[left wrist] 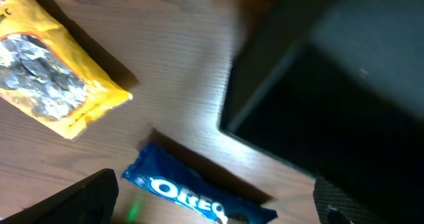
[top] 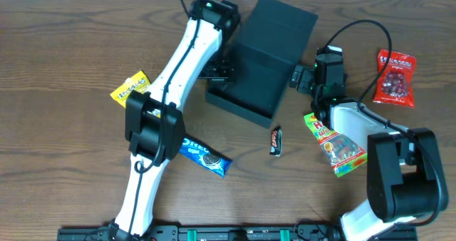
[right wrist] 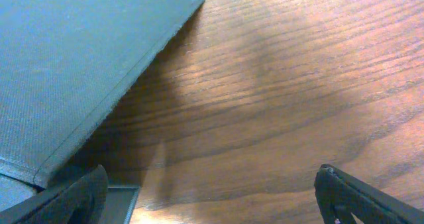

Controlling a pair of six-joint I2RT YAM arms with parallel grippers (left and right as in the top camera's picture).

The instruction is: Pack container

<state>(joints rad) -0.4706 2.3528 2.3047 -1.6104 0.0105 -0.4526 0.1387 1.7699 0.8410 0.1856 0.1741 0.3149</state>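
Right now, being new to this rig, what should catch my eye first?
The dark matte square cardboard box sits lid-open at the far centre, the left gripper and right gripper flanking it. Around it lie bright snacks: a red plastic sweet bag at right, a blue Oreo packet near the front.

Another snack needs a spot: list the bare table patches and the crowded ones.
Free: left of the yellow packet; below the container, between Oreo pack and dark bar. Crowded: container's sides, by left arm and right arm.

White "OREO" lettering on the blue snack packet
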